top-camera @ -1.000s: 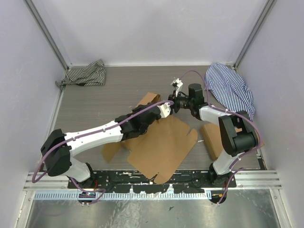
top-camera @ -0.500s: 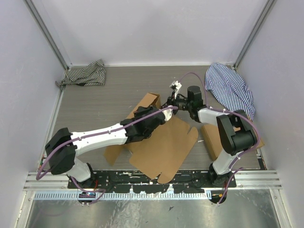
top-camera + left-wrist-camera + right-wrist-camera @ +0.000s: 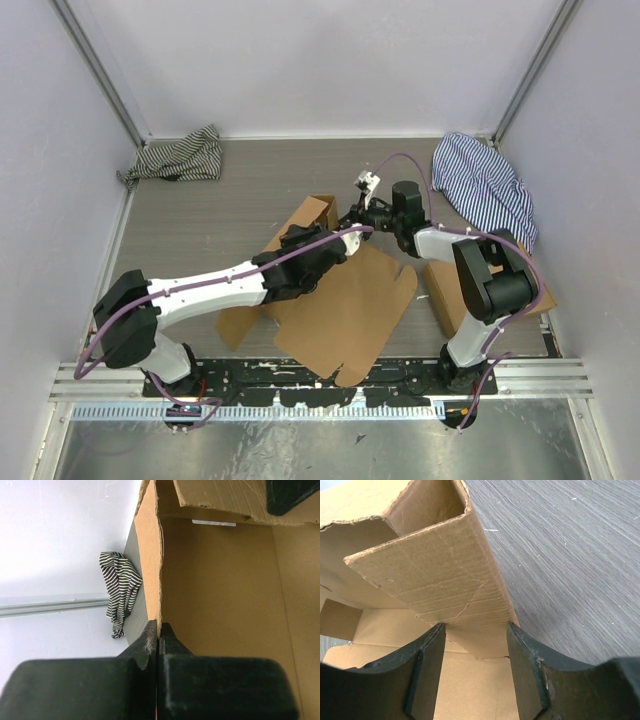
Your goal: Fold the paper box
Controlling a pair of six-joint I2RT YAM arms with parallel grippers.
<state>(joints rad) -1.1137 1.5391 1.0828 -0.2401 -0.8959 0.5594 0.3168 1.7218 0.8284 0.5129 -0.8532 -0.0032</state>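
Paper box point(image 3: 350, 300): lay mostly flat on the worktop point(image 3: 240, 190) just beyond both arm bases, with its far wall raised upright.
Left tool point(image 3: 159, 632): pinched narrow onto the raised wall's edge, apparently to brace that wall upright.
Right tool point(image 3: 475, 626): spread wide at the box's far corner, straddling a side flap. Contact was unclear; it was likely placed to swing the flap inward.
Stage: early, with most panels unfolded.
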